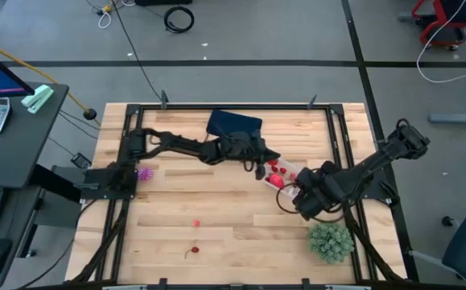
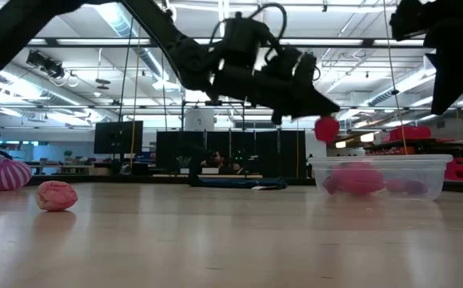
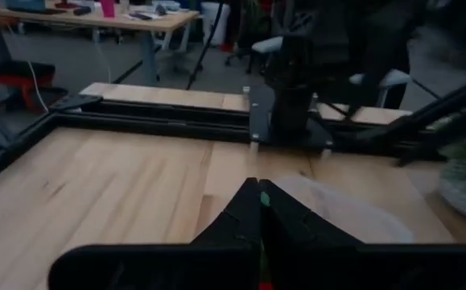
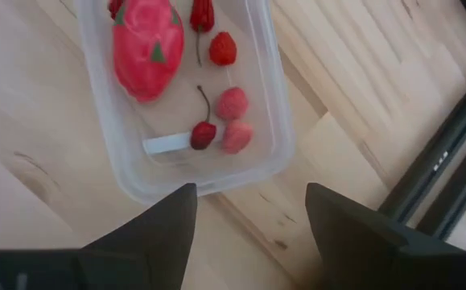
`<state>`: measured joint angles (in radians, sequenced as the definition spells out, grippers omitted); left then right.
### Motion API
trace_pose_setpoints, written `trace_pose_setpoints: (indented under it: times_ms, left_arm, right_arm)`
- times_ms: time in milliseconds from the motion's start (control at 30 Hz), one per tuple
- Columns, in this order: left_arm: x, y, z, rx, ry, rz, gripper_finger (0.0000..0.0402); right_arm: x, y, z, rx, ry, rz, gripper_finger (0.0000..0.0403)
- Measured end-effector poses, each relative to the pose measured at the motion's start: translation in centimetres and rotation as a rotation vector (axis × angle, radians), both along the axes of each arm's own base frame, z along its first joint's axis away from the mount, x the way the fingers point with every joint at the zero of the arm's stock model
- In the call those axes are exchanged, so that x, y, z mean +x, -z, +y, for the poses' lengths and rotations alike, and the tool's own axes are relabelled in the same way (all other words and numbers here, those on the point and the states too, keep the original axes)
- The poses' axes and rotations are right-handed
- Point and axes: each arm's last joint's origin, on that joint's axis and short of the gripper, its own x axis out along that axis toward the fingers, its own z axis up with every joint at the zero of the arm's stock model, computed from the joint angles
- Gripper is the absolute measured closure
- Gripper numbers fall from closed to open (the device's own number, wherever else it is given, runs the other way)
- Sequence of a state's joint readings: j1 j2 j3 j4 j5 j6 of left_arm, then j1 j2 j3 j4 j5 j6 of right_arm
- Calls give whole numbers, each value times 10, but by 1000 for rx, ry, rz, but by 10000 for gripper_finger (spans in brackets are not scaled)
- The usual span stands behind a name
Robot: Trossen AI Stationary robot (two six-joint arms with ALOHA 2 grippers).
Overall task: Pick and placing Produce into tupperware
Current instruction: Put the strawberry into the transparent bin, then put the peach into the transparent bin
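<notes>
The clear tupperware [image 1: 300,171] stands right of the table's middle and holds several red and pink produce pieces, among them a big pink-red fruit [image 4: 147,44] and a cherry [image 4: 204,134]. My left gripper [image 2: 327,109] reaches in from the left, shut on a small red piece [image 2: 325,129] that hangs above the tupperware's [image 2: 379,165] left rim. My right gripper [image 4: 249,234] hovers open over the tupperware's near end, with nothing between its fingers. Loose produce lies on the table: a purple piece [image 1: 144,173] and two red ones [image 1: 195,224] [image 1: 192,251]. My left gripper pinches the small red piece at its free fingertips. A green bit [image 3: 263,198] of it shows between them in the left wrist view. The fingers come nearly level from the table's left. The red body [image 2: 325,129] hangs just below the tips, clear of the tupperware.
A dark navy folded cloth [image 1: 234,124] lies at the far middle, just behind my left arm. A bushy green plant [image 1: 331,240] stands at the near right, close to my right arm. Black rails [image 1: 344,137] frame the table. Bare wood lies at the near left.
</notes>
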<state>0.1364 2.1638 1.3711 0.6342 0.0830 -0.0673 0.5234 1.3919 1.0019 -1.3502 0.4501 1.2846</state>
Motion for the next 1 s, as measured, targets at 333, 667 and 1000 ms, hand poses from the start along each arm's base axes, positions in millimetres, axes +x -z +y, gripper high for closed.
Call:
trace_pose_setpoints:
  times_ms: [333, 667, 1000]
  left_arm:
    - [21, 27, 0, -19, 6, 81, 362]
    - [18, 14, -1, -18, 8, 91, 354]
    - [-49, -135, 5, 108, -2, 89, 366]
  right_arm:
    - [-5, 0, 11, -22, -26, -45, 160]
    - [-2, -1, 11, -61, -75, -77, 160]
    - [40, 6, 38, 16, -534, -379, 160]
